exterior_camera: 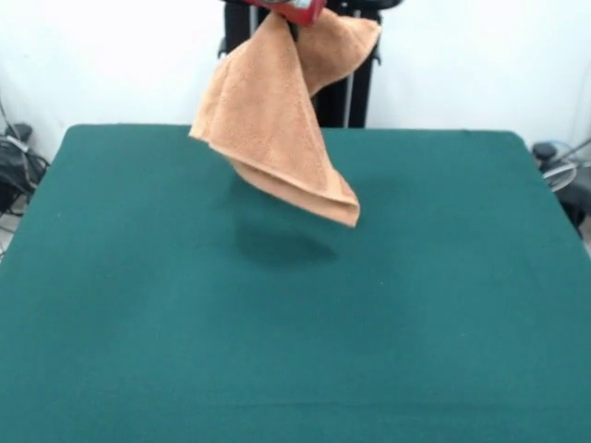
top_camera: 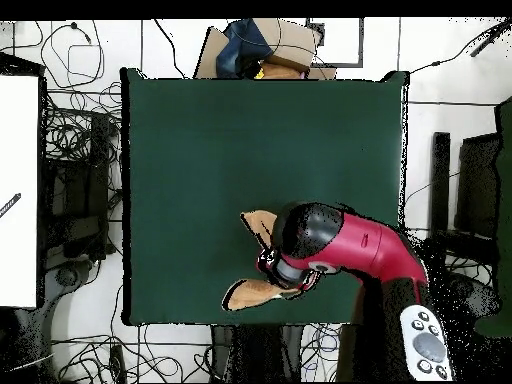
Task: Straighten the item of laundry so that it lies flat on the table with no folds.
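From across the dark green felt worktop (exterior_camera: 295, 351), the red and black arm (exterior_camera: 294, 9) is cut off at the top edge, so only the end of the gripper holding the light orange-brown terry towel (exterior_camera: 277, 129) is in sight. From above, the arm's bulky head (top_camera: 315, 240) covers most of the towel; only two folded scraps (top_camera: 258, 292) peek out beside it.
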You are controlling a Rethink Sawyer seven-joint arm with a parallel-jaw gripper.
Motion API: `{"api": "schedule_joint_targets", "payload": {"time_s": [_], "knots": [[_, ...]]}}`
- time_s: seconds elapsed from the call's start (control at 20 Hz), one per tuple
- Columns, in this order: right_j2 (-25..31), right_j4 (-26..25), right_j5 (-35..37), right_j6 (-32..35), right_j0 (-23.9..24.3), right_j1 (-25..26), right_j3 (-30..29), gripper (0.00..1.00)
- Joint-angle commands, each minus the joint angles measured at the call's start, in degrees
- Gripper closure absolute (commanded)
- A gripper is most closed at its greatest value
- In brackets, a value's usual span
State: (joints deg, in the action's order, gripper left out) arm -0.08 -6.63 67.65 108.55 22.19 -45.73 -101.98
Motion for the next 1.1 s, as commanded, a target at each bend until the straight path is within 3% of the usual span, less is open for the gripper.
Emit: {"api": "schedule_joint_targets", "payload": {"time_s": [0.05, 0.75, 1.1], "knots": [[2.3, -4.9, -3.0, 4.2, -1.9, 5.1, 9.2, 1.0], [1.3, -4.5, -11.5, 8.3, -3.7, 15.0, 18.1, 1.0], [-0.3, -3.5, -12.5, 9.8, -5.5, 15.7, 18.7, 1.0]]}}
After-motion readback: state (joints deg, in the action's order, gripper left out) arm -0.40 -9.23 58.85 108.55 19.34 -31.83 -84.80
